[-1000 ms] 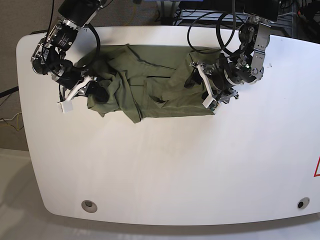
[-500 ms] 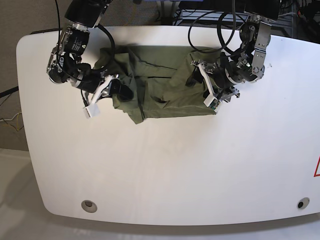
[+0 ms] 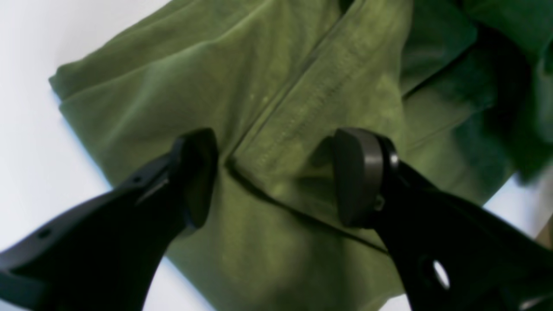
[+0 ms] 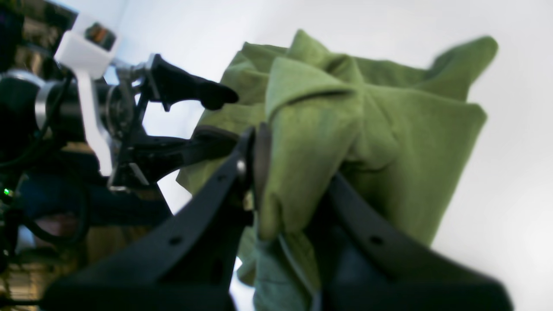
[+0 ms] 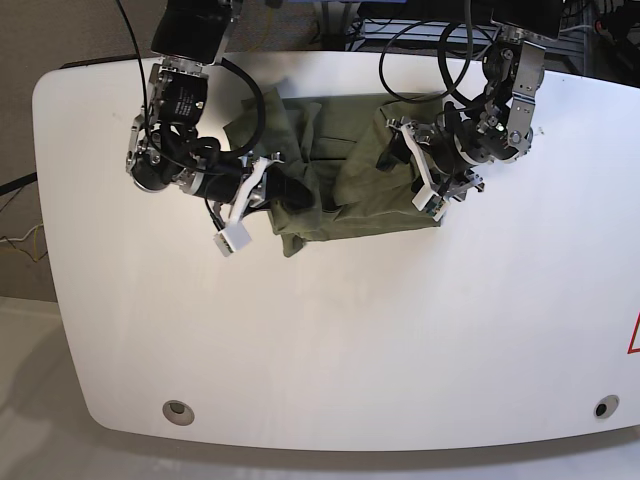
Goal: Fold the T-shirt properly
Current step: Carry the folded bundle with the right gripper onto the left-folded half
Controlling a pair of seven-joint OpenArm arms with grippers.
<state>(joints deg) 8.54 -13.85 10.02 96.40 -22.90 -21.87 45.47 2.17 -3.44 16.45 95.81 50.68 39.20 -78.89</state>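
The olive-green T-shirt point(image 5: 350, 195) lies bunched at the back middle of the white table point(image 5: 400, 330). My right gripper point(image 5: 288, 190), on the left in the base view, is shut on a folded-over part of the shirt's left side. The right wrist view shows that gripper point(image 4: 293, 190) pinching a thick fold of T-shirt point(image 4: 380, 129) lifted off the table. My left gripper point(image 5: 392, 150) stands over the shirt's right part. In its own view the left gripper point(image 3: 276, 177) is open, with its fingertips point(image 3: 194, 172) astride a hem seam of the T-shirt point(image 3: 268, 69).
Black cables point(image 5: 430, 50) loop behind the table's back edge. Two round holes point(image 5: 178, 410) point(image 5: 600, 408) sit near the front corners. A red mark point(image 5: 633, 335) shows at the right edge. The left gripper's fingers point(image 4: 194, 93) appear at the left of the right wrist view.
My right gripper has carried the shirt's left side to the right, over the middle, so the cloth is narrower. The left gripper has shifted slightly toward the back and stays open.
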